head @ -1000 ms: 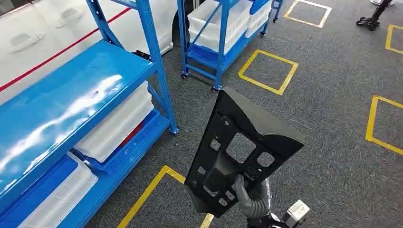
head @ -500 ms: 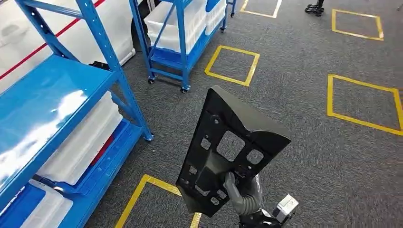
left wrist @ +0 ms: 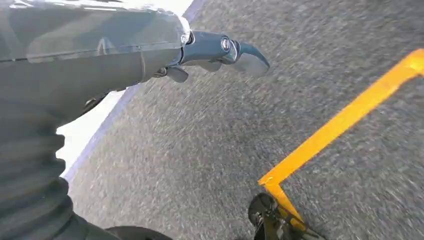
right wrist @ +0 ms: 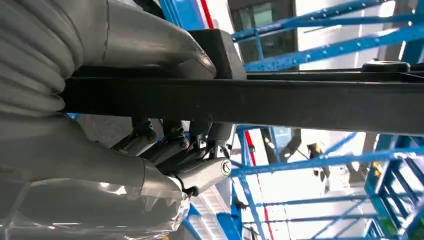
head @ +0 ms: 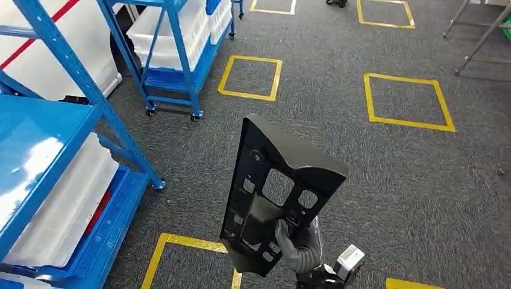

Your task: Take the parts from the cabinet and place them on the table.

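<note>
Right hand fingers clasping black part (upright, low edge), left hand fingers spread, holding nothing

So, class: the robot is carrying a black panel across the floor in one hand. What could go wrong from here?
1. The right hand grips the black panel only near its lower end, so the tall part above could tip or slip out.
2. The panel stands upright in the head view and hides the floor ahead, so a step may go astray.
3. The blue shelf and blue cart stand close by; a turn could knock the panel against them.
</note>
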Controlling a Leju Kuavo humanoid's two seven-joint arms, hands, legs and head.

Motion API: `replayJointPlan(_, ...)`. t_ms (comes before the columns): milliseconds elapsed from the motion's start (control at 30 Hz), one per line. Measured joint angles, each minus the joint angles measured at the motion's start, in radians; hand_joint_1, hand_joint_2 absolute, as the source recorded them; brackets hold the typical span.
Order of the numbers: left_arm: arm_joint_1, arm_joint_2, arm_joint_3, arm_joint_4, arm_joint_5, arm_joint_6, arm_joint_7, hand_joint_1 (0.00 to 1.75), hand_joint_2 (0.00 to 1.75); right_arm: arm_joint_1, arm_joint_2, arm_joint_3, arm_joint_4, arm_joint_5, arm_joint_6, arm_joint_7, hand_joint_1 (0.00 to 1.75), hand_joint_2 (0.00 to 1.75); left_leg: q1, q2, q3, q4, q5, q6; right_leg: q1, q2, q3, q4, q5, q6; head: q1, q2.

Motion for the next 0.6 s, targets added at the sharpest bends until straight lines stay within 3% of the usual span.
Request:
replayJointPlan(67,-0.004,-0.001,0.0,0.0,-0.002,-0.001,-0.007,0.0,1.75,-0.003,-0.003,0.008,0.006,-0.003,-0.01,0.0,1.75,1.75,0.0,0.02,0.007,-0.003,-0.001,-0.009,0.006,0.02,-0.004,0.0,0.0,-0.009,0.0,0.0)
replayJointPlan(100,-0.006,-0.001,0.0,0.0,-0.002,-0.002,-0.012,0.0,1.75,-0.005,-0.005,0.014,0.008,-0.005,-0.015,0.0,1.75,1.75,0.003,0.02,0.006,0.002,-0.008,-0.017,-0.005,0.035,0.001,-0.009,0.007,-0.017,0.0,0.0)
replayJointPlan(133,-0.005,-0.001,0.0,0.0,0.002,-0.004,-0.015,0.0,1.75,-0.008,-0.006,0.019,0.01,-0.008,-0.017,0.0,1.75,1.75,0.008,-0.038,-0.001,0.026,-0.031,-0.022,-0.007,0.044,0.001,-0.011,0.01,-0.024,0.0,0.0)
replayJointPlan(167,-0.001,-0.001,0.002,0.0,0.003,-0.008,-0.022,0.0,1.75,-0.014,-0.006,0.026,0.013,-0.012,-0.018,0.0,1.75,1.75,0.012,-0.08,-0.025,0.083,-0.071,-0.024,-0.008,0.054,-0.002,-0.011,0.012,-0.029,-0.001,0.0)
replayJointPlan(200,0.0,-0.001,0.005,0.0,0.005,-0.012,-0.029,0.0,1.75,-0.019,-0.007,0.032,0.015,-0.014,-0.018,0.0,1.75,1.75,0.012,-0.098,-0.056,0.153,-0.108,-0.025,-0.008,0.065,-0.003,-0.011,0.013,-0.031,-0.001,0.0)
replayJointPlan(233,0.001,-0.001,0.008,0.0,0.005,-0.015,-0.034,0.0,1.75,-0.021,-0.008,0.037,0.018,-0.015,-0.02,0.0,1.75,1.75,0.012,-0.106,-0.097,0.24,-0.146,-0.027,-0.006,0.079,-0.006,-0.01,0.014,-0.032,-0.001,0.0)
replayJointPlan(267,0.001,0.0,0.011,0.0,0.005,-0.017,-0.038,0.0,1.75,-0.021,-0.009,0.041,0.021,-0.016,-0.023,0.0,1.75,1.75,0.012,-0.107,-0.129,0.305,-0.164,-0.028,-0.004,0.092,-0.007,-0.009,0.015,-0.033,-0.001,0.0)
replayJointPlan(300,0.002,0.001,0.014,0.0,0.005,-0.019,-0.045,0.0,1.75,-0.021,-0.011,0.044,0.027,-0.016,-0.028,0.0,1.75,1.75,0.012,-0.108,-0.143,0.328,-0.157,-0.028,-0.003,0.107,-0.007,-0.007,0.015,-0.033,-0.001,0.0)
replayJointPlan(333,0.001,0.001,0.015,0.0,0.004,-0.019,-0.048,0.0,1.75,-0.021,-0.013,0.045,0.03,-0.016,-0.032,0.0,1.75,1.75,0.012,-0.109,-0.131,0.297,-0.126,-0.026,-0.003,0.122,-0.007,-0.005,0.015,-0.033,-0.001,0.0)
replayJointPlan(400,0.001,0.002,0.016,0.0,0.003,-0.019,-0.057,0.0,1.75,-0.022,-0.016,0.049,0.034,-0.015,-0.035,0.0,1.75,1.75,0.013,-0.124,-0.057,0.132,-0.03,-0.021,-0.003,0.154,-0.006,0.0,0.014,-0.031,-0.001,0.0)
replayJointPlan(433,0.001,0.002,0.016,0.0,0.004,-0.019,-0.062,0.0,1.75,-0.023,-0.016,0.05,0.035,-0.014,-0.035,0.0,1.75,1.75,0.015,-0.155,-0.023,0.057,0.005,-0.019,-0.004,0.165,-0.006,0.002,0.014,-0.029,-0.001,0.0)
replayJointPlan(467,0.001,0.003,0.016,0.0,0.005,-0.019,-0.067,0.0,1.75,-0.025,-0.016,0.052,0.037,-0.014,-0.038,0.0,1.75,1.75,0.021,-0.236,-0.011,0.023,-0.012,-0.016,-0.004,0.174,-0.012,0.003,0.017,-0.022,-0.001,0.0)
replayJointPlan(500,0.001,0.003,0.017,0.0,0.007,-0.02,-0.074,0.0,1.75,-0.029,-0.017,0.055,0.038,-0.013,-0.041,0.0,1.75,1.75,0.02,-0.232,-0.013,0.012,-0.005,-0.015,-0.006,0.19,-0.02,0.008,0.02,-0.014,-0.002,0.0)
replayJointPlan(600,-0.003,0.006,0.022,0.0,0.015,-0.031,-0.088,0.0,1.75,-0.027,-0.019,0.057,0.038,-0.012,-0.051,0.0,1.75,1.75,0.011,-0.195,-0.01,0.013,0.001,-0.003,-0.015,0.228,-0.03,-0.002,0.033,0.01,-0.001,0.0)
